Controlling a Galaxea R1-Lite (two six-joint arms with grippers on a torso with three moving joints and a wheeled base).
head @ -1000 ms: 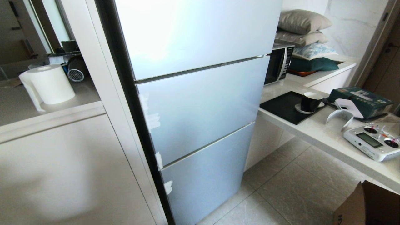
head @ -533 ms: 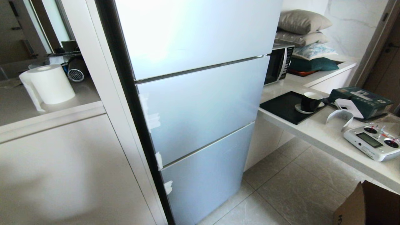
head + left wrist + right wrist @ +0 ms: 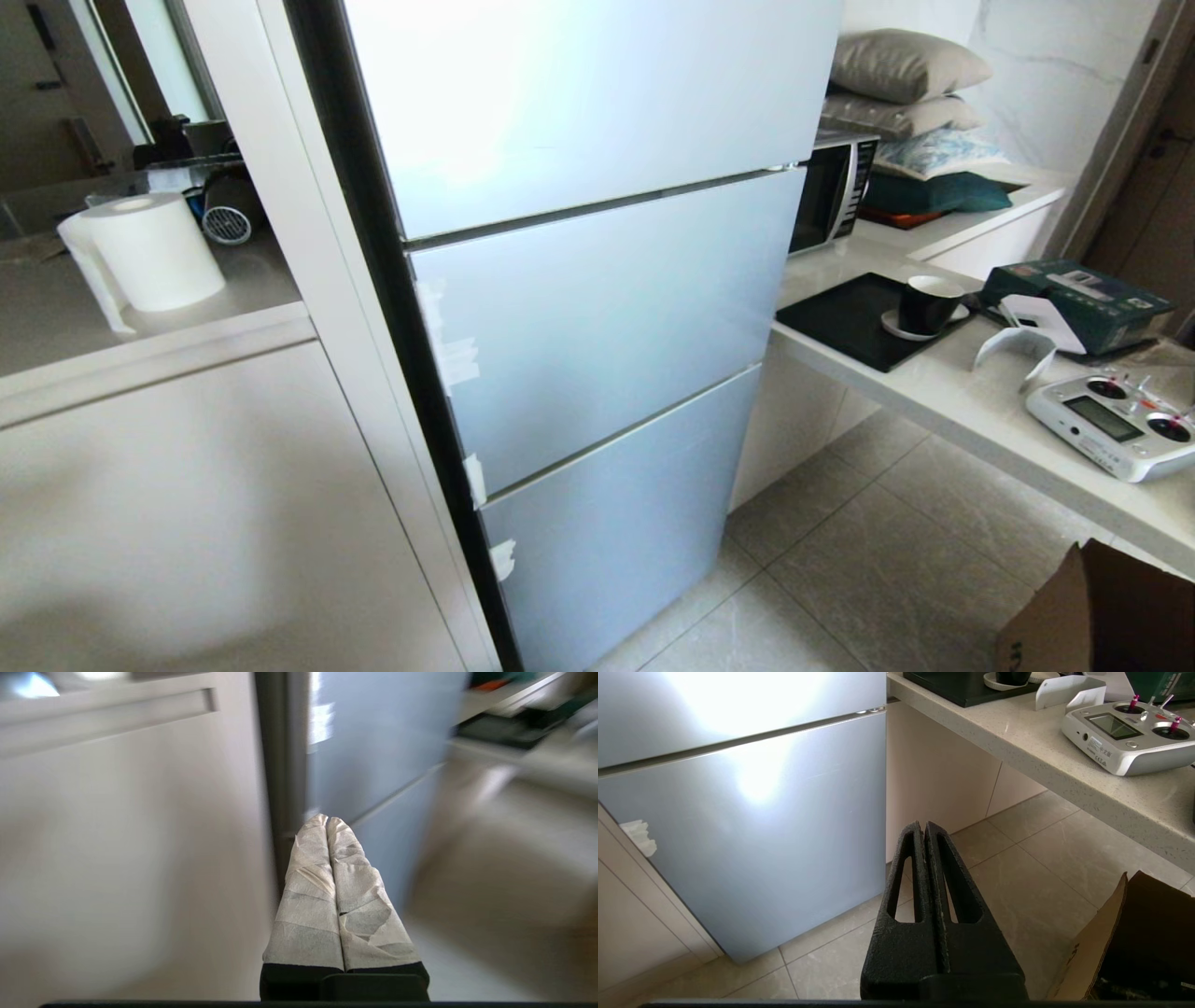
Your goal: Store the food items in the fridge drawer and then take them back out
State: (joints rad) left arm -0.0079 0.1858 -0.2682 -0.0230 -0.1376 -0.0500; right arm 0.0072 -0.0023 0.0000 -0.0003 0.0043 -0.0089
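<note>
Closest to us, low in front of the fridge, our two tools hang with nothing in them. The left tool (image 3: 327,823) has its paper-wrapped fingers (image 3: 308,882) pressed flat together, and it points at the dark side edge where the fridge (image 3: 373,765) meets the pale cabinet (image 3: 117,835). The right tool (image 3: 923,828) is likewise fully closed and empty, hanging over the tiled floor (image 3: 1041,858) beside an open cardboard box (image 3: 1134,942). Neither arm appears in the head view.

Just beyond them stands the fridge (image 3: 597,308), its three flat fronts all shut, with white tape scraps (image 3: 457,359) along the left edge. We judge those scraps mark or pad the seams where a tool can catch a handleless front. The fridge drawer sits somewhere behind those fronts and we cannot see it; no food shows anywhere either. So we take the task as barely begun: a front must be pulled open first, and the left tool, aimed at that edge, looks best placed for it.

Further right, the table (image 3: 980,411) carries a remote controller (image 3: 1111,425), a green box (image 3: 1083,299) and a dark cup (image 3: 929,303) on a black tray (image 3: 840,322). Behind them sits a microwave (image 3: 831,191) with pillows (image 3: 901,65) piled beside it. To the far left, a paper roll (image 3: 149,247) stands on the other counter.
</note>
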